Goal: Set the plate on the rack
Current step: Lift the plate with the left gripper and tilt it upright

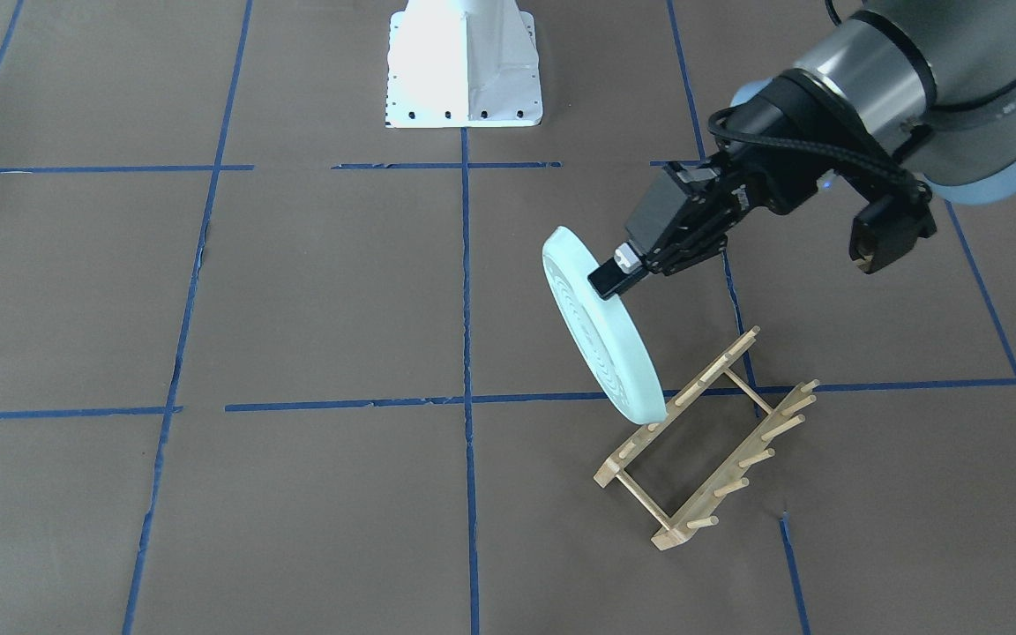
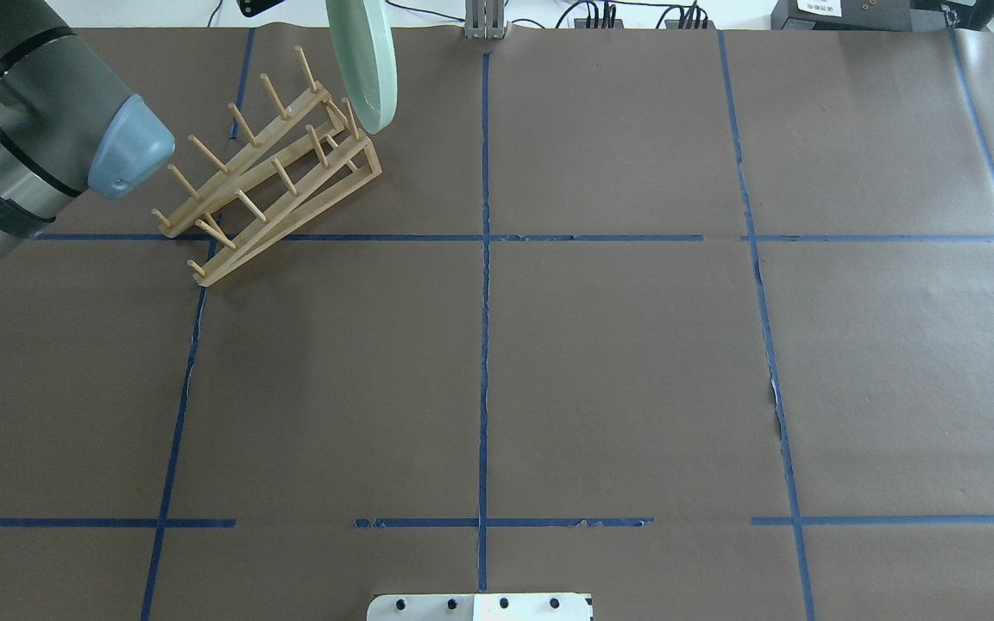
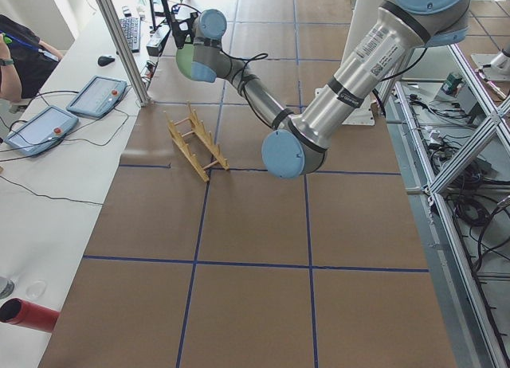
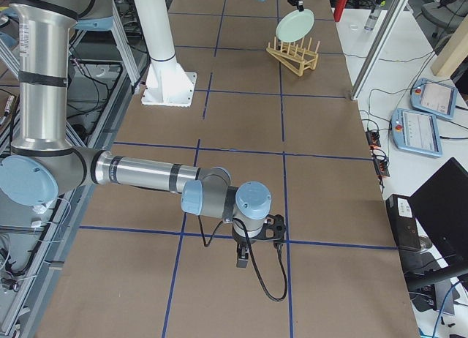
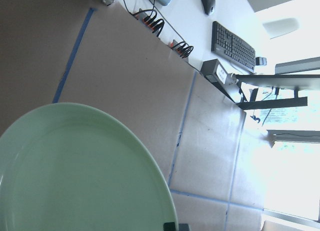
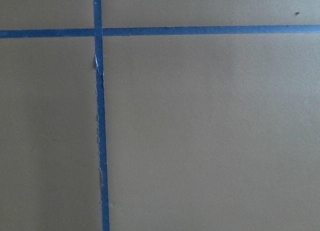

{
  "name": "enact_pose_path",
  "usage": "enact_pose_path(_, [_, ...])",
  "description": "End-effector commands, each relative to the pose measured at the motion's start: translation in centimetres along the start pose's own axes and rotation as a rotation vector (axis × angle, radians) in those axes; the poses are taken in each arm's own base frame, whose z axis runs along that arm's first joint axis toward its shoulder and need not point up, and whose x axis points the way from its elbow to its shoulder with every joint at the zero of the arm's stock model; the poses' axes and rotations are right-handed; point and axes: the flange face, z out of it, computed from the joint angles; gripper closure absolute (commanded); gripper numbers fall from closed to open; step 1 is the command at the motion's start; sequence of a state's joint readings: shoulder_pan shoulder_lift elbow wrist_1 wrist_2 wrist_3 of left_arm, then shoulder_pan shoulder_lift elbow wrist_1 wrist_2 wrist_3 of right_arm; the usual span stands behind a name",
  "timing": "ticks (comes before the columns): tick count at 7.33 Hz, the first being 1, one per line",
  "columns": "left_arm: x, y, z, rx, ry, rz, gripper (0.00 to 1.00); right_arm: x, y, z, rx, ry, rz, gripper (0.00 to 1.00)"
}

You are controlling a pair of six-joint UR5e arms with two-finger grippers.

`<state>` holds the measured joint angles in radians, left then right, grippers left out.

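Front view: you see the left gripper [image 1: 611,275] itself, with its fingers clamped across the upper rim of the plate [image 1: 592,339].
Overhead: the gripper is cut off at the top edge. You get only the plate's lower part over the far end of the rack [image 2: 268,164], far left on the table [image 2: 635,345].
Left wrist: the plate's smooth face fills the lower left, with no rack in shot.
Right-side view: the plate is face-on above the rack.
Left arm: stretched to the far left, wrist angled down toward the rack.
Plate: on edge and tilted, lower rim at the pegs of one rail. You can't tell contact.
Rack: sits on the table, pegs up.
Right gripper [image 4: 245,259]: low over the table's right end, pointing down, well apart from the rack. You can't tell its opening, because its wrist view shows only paper and blue tape [image 6: 100,141].
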<state>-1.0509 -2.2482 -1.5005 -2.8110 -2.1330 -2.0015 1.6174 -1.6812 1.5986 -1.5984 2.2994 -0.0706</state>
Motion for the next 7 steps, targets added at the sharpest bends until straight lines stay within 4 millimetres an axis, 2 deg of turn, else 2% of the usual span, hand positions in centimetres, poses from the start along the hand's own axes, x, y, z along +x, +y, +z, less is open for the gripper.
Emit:
enact_pose_path(1, [-5.2,-3.3,-1.9,0.060,0.089,-0.025,1.00,0.0,0.0,0.0,0.000,0.000,0.000,0.00])
enact_pose_path(4, [-10.6,-6.3,-2.2,0.169,0.114,-0.068,1.00,0.0,0.0,0.0,0.001,0.000,0.001,0.00])
enact_pose_path(7, [-10.9,-6.9,-2.3,0.223,0.140,-0.072,1.00,0.0,0.0,0.0,0.001,0.000,0.001,0.00])
